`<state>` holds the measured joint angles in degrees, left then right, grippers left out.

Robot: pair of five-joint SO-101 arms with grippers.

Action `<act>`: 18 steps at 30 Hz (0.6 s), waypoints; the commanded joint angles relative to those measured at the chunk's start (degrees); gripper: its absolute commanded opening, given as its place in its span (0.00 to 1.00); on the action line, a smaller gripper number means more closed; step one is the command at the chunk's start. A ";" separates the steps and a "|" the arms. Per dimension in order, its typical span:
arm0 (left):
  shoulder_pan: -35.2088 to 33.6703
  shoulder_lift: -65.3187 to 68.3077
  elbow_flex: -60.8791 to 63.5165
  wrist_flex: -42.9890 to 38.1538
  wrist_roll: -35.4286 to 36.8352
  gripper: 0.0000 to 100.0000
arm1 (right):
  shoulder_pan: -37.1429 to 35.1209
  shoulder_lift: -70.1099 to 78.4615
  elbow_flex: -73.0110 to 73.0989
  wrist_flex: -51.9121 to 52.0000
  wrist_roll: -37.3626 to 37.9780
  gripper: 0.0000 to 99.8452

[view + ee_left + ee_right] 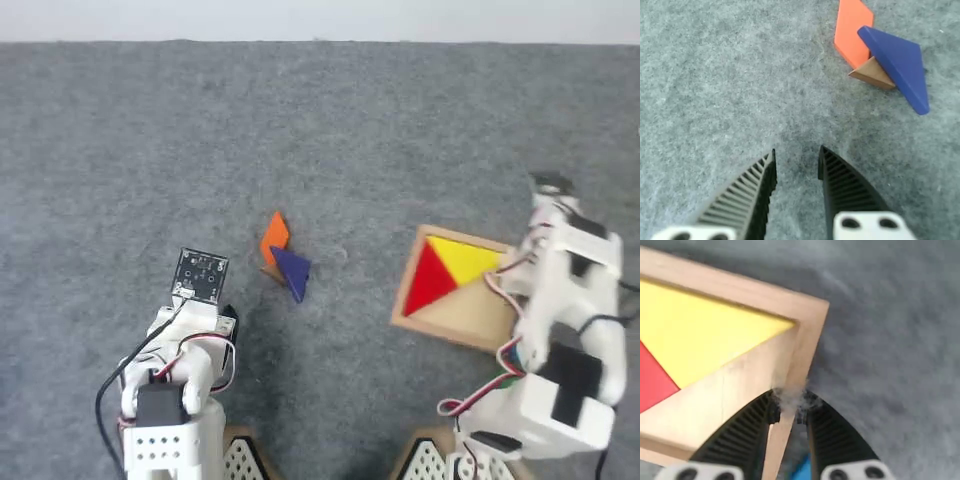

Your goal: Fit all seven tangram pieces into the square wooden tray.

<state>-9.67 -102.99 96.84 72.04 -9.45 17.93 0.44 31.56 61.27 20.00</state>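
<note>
Right wrist view: right pincer (789, 409) grips wooden tray (807, 335) wall.

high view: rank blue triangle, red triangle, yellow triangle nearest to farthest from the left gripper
1. blue triangle, loose, closest to the left gripper
2. red triangle, in the wooden tray, on its side toward that arm
3. yellow triangle, in the tray beyond the red one

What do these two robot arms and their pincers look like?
The left arm and right arm are blocky white plastic with black motor blocks, trailed by black, red and white cables. The left arm carries a small black circuit board. The left gripper and right gripper each have two black, ribbed, tapering fingers on white mounts.
</note>
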 commanded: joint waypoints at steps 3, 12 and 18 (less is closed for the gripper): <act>-0.26 -0.88 -0.40 0.18 -0.70 0.13 | -17.71 -0.40 -4.22 0.22 4.40 0.01; -0.26 -0.88 -0.40 0.18 -0.70 0.13 | -22.46 4.18 -13.27 0.66 -1.05 0.01; -0.26 -0.88 -0.40 0.18 -0.70 0.13 | -22.46 14.29 -19.60 0.66 -7.82 0.01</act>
<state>-9.67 -102.99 96.84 72.04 -9.45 -4.48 11.52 17.85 61.54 16.13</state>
